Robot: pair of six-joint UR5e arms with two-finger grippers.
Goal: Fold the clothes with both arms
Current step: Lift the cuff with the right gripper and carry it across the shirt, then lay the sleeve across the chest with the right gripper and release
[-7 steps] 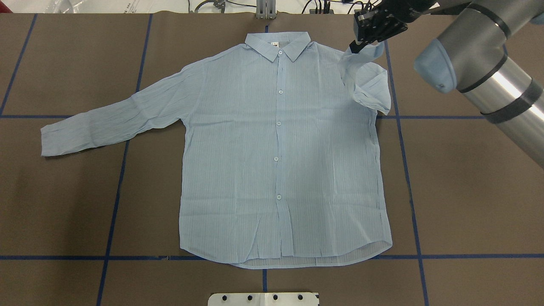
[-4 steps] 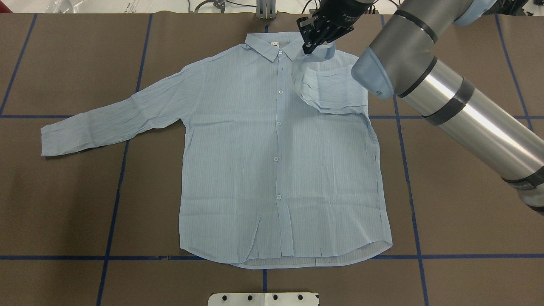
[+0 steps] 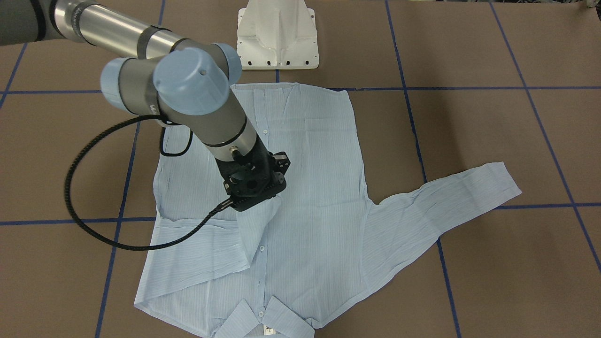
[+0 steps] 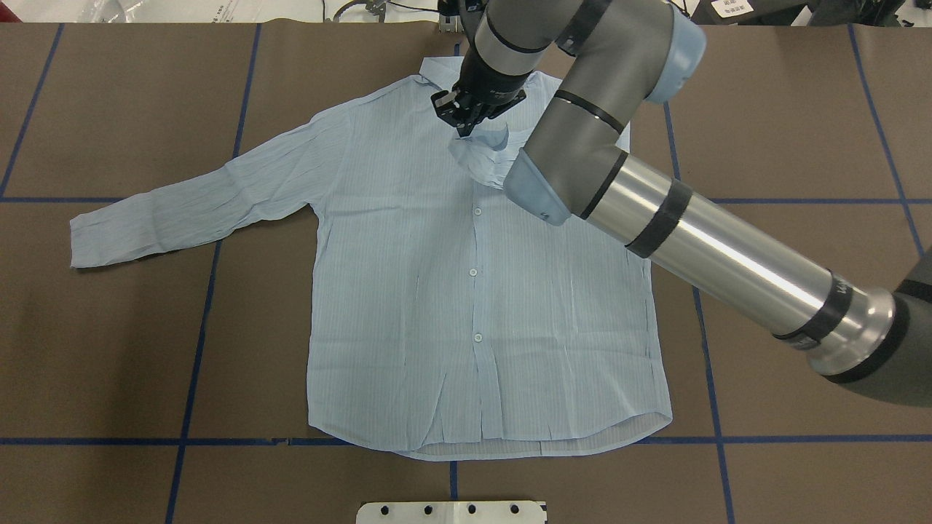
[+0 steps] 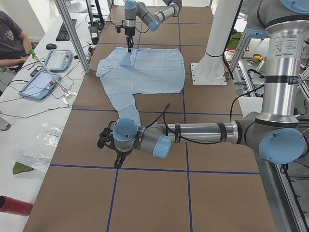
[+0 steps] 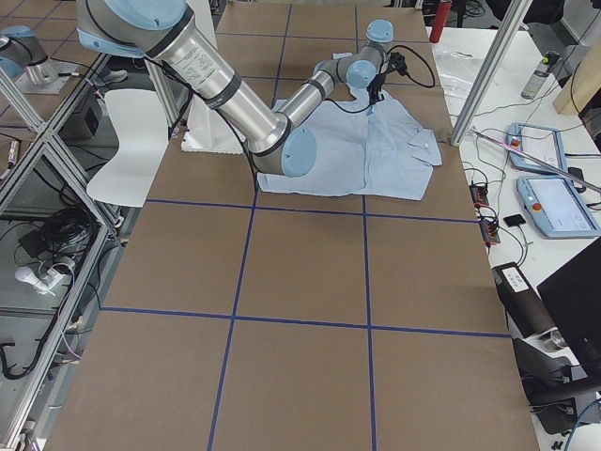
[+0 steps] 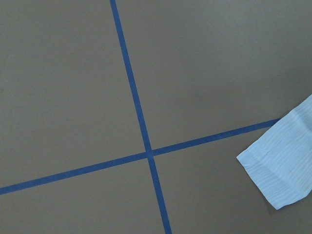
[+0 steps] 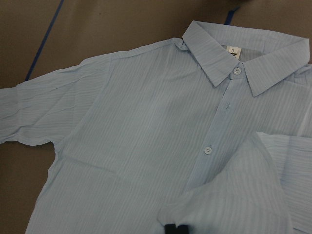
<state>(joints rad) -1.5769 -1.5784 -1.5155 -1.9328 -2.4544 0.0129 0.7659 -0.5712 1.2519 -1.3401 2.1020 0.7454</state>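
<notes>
Overhead exterior: one shirt [image 4: 408, 327], three buttons [image 4: 472, 272] showing; one right gripper [image 4: 466, 125] pinched tight on folded-over sleeve [image 4: 486, 156]. Left gripper [image 5: 117, 162]: opening cannot be told.

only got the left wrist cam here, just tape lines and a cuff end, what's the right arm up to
Observer: The right arm has its jaws shut on the other sleeve and holds the sleeve's end up over the front of the shirt, near the button line.
Operator: is the sleeve i see folded yet
Observer: No. The left sleeve lies flat on the table, stretched out to the side.
Operator: are my jaws open
Observer: Cannot tell. The left arm shows only in the left side view, reaching low across the table with its wrist above the table near that cuff.
</notes>
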